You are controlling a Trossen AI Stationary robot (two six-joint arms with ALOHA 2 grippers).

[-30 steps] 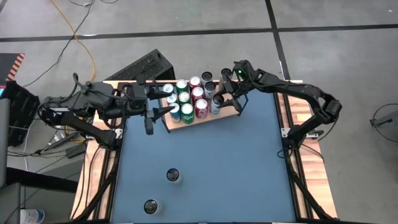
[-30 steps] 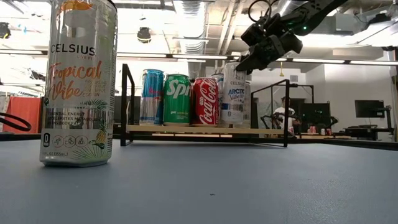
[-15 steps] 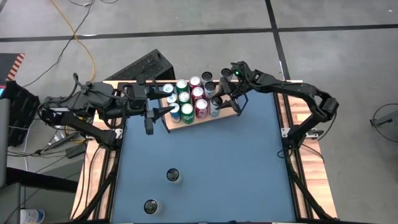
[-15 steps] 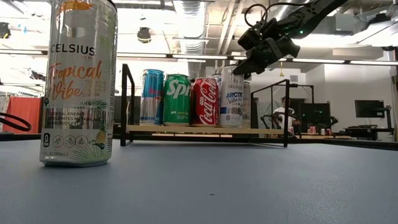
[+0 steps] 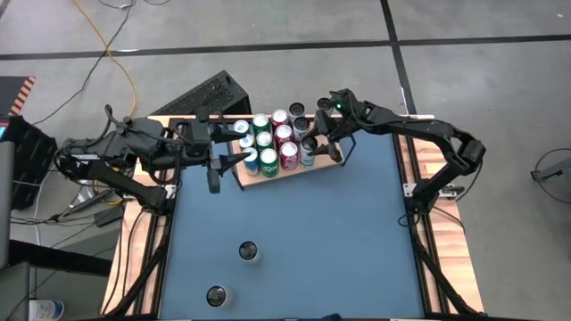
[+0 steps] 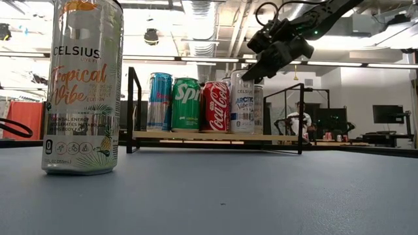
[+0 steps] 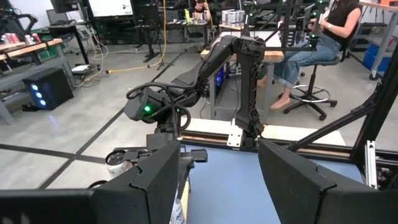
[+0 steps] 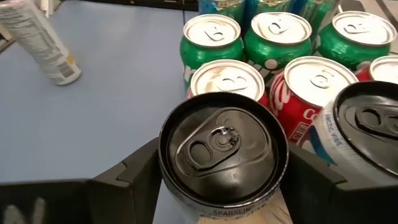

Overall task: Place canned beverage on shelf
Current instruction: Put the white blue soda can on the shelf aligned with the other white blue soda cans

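My right gripper point(image 8: 221, 180) fingers stand apart around the black-topped can point(image 8: 222, 152) resting on the shelf point(image 6: 215, 136); my left gripper point(image 5: 234, 153) fingers stand apart beside it.

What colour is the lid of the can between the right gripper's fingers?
Black, clearest in the right wrist view: the can has a dark lid.

My overhead camera looks straight down on the whole counter point(image 5: 294, 232). My low one sits at counter level, facing the shelf point(image 6: 215, 136) and the room behind. My right wrist camera peers closely down onto the can tops; the overhead view shares those cans
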